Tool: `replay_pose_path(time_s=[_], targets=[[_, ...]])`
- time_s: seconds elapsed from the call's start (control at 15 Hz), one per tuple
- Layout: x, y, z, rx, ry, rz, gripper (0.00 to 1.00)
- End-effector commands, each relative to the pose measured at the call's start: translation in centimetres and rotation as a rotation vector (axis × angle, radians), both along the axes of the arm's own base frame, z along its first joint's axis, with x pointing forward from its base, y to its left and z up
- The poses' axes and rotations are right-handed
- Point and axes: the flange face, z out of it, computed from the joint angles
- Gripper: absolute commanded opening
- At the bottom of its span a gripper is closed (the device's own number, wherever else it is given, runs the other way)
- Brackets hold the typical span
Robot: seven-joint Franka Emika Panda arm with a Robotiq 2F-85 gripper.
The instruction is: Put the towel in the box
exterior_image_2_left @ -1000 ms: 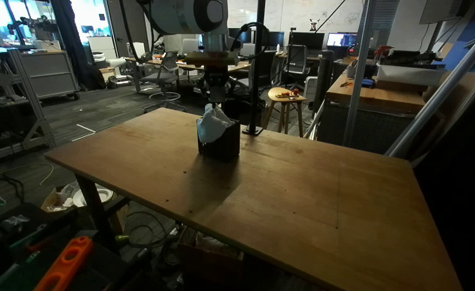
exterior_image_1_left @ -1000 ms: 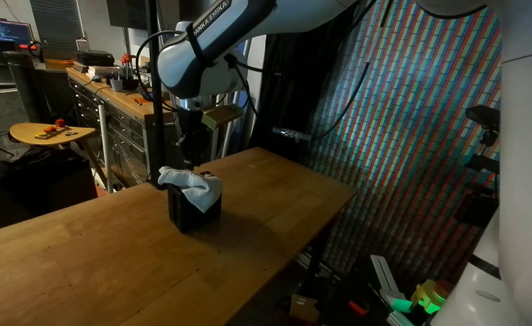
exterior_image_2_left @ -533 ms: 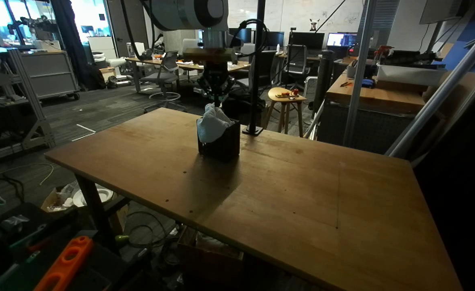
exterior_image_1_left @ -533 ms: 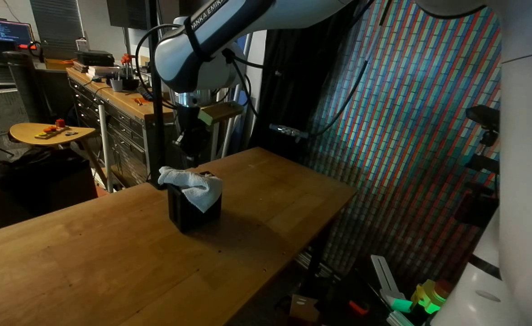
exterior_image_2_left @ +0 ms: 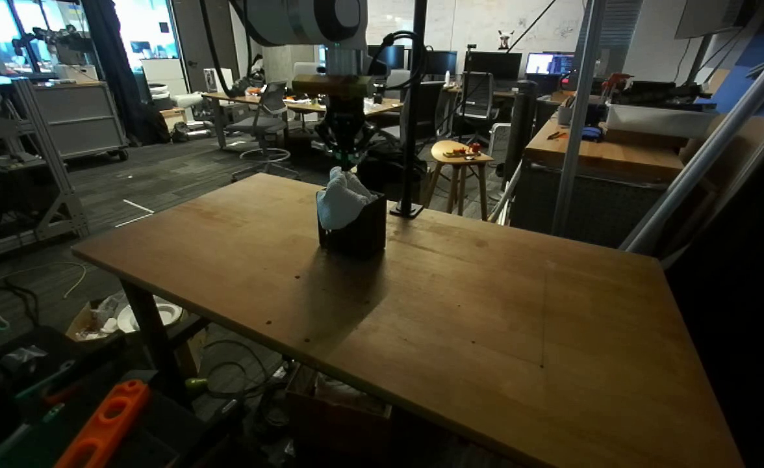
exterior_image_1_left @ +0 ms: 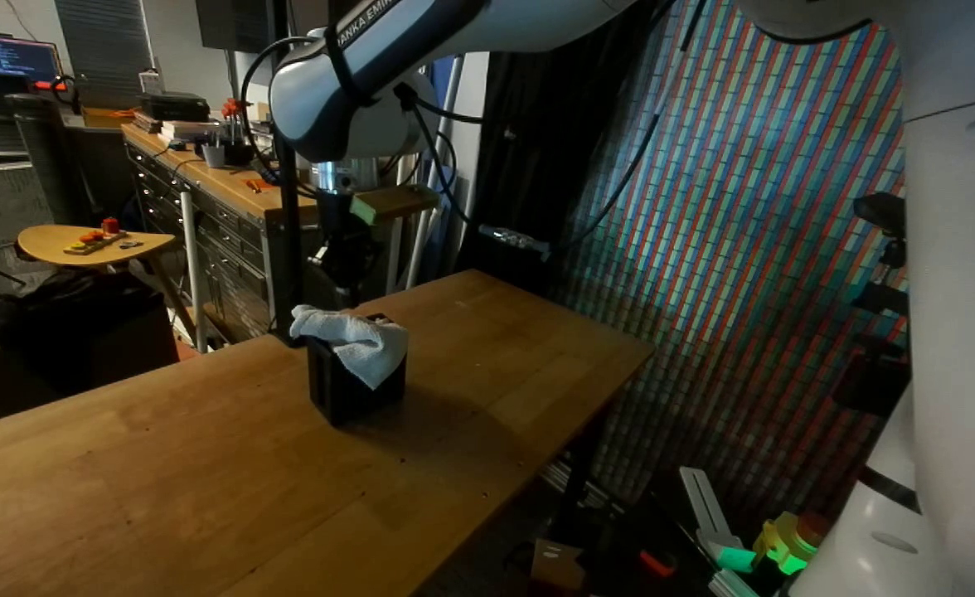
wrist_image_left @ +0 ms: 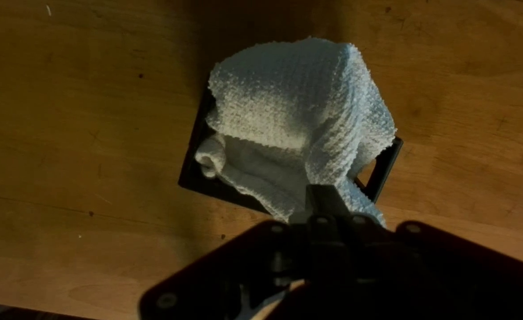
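The pale blue-white towel [exterior_image_1_left: 363, 344] lies bunched in the top of a small black box [exterior_image_1_left: 353, 396]. Part of it drapes over the rim. Both show in the exterior view [exterior_image_2_left: 342, 201] too, where the box [exterior_image_2_left: 366, 231] stands upright. In the wrist view the towel [wrist_image_left: 283, 89] covers most of the opening, with folds inside and edges past the black rim [wrist_image_left: 387, 165]. My gripper [wrist_image_left: 326, 200] has its fingertips together, with nothing visibly between them. In both exterior views the gripper [exterior_image_1_left: 346, 290] hangs just above and behind the towel; whether the tips [exterior_image_2_left: 351, 164] touch it is hard to tell.
The box stands on a wooden table [exterior_image_1_left: 164, 464] near its far edge. A black upright post [exterior_image_2_left: 410, 130] rises from the table edge beside the box. A wooden workbench [exterior_image_1_left: 230, 195] and a small stool [exterior_image_1_left: 94, 245] stand beyond the table.
The arm and gripper have shifted slightly up and to the side, with the wrist tilting a little. The towel and box have not moved.
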Motion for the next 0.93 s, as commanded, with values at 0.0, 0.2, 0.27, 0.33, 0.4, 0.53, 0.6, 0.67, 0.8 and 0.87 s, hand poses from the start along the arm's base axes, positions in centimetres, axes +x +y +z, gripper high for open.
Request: replay_pose_path(time_s=[0.0, 0.2, 0.27, 0.33, 0.4, 0.53, 0.6, 0.67, 0.8, 0.87], targets=[[0.7, 0.2, -0.1, 0.018, 0.012, -0.026, 0.0], [0.7, 0.2, -1.4, 0.031, 0.029, -0.033, 0.0], [0.8, 0.1, -2.1, 0.038, 0.038, -0.035, 0.0], [0.9, 0.2, -2.6, 0.047, 0.043, -0.036, 0.0], [1.0, 0.2, -3.2, 0.057, 0.047, -0.038, 0.0], [1.1, 0.3, -4.4, 0.074, 0.057, -0.044, 0.0], [1.3, 0.2, -4.9, 0.081, 0.06, -0.047, 0.0], [1.3, 0.1, -5.3, 0.084, 0.062, -0.051, 0.0], [1.4, -0.3, -5.9, 0.091, 0.064, -0.06, 0.0], [1.4, -0.4, -6.0, 0.094, 0.065, -0.064, 0.0]])
